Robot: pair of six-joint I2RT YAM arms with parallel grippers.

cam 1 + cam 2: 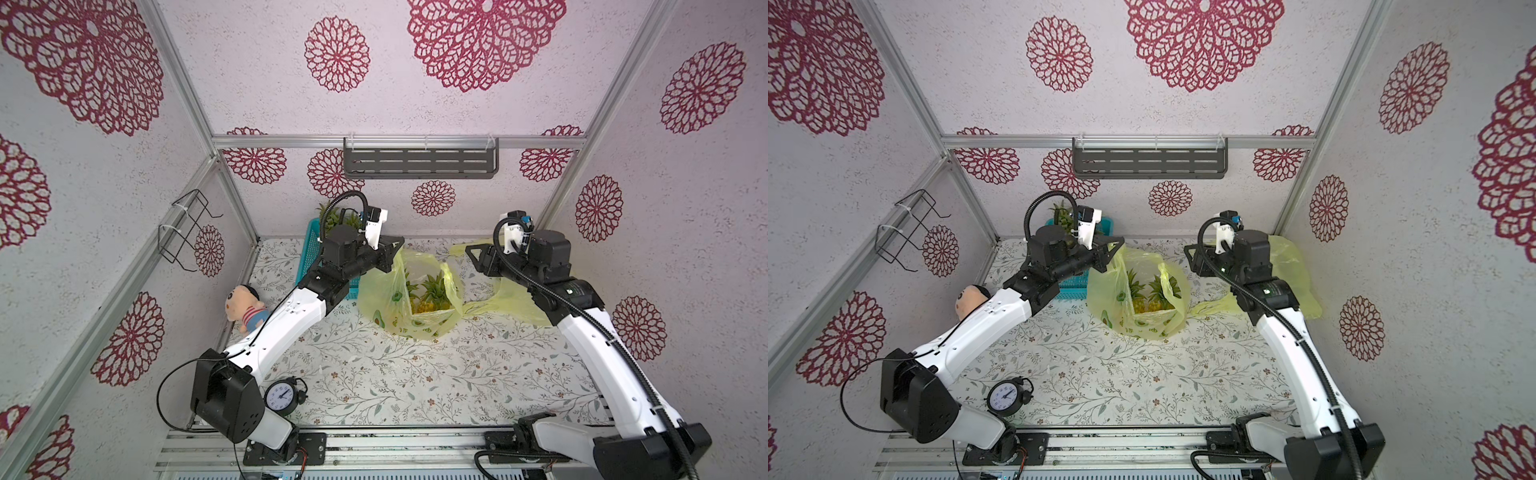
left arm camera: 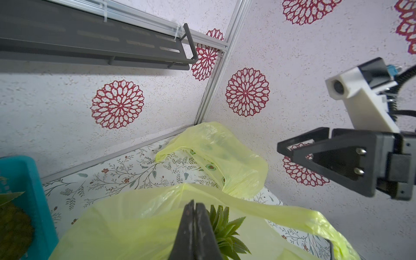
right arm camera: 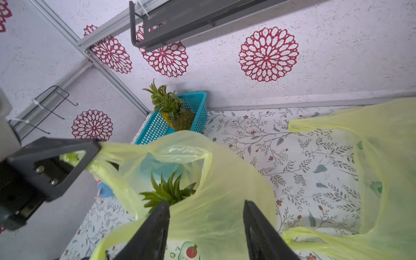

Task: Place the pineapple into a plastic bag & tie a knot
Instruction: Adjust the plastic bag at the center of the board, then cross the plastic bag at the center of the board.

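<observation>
Yellow-green and thin enough to see through, the plastic bag (image 1: 382, 291) stood open-mouthed on the flowered table (image 1: 374, 374), toward the back and between the two arms, with avocado prints on its side. I could see the pineapple (image 1: 432, 291) inside it, green crown up and yellow flesh showing below the leaves.

The left gripper (image 1: 395, 253) was clenched on one handle of the bag, jaws pressed flat together with the film pinched between them, and the handle was pulled up taut. The right gripper (image 3: 206, 202) had its jaws apart, roughly half spread, hovering at the bag's opposite rim; I saw nothing clamped between them.

From its front base, the left arm stretched to the back, wrist turned toward the bag. Across from it, the right arm bent at the elbow and pointed its gripper at the bag.
</observation>
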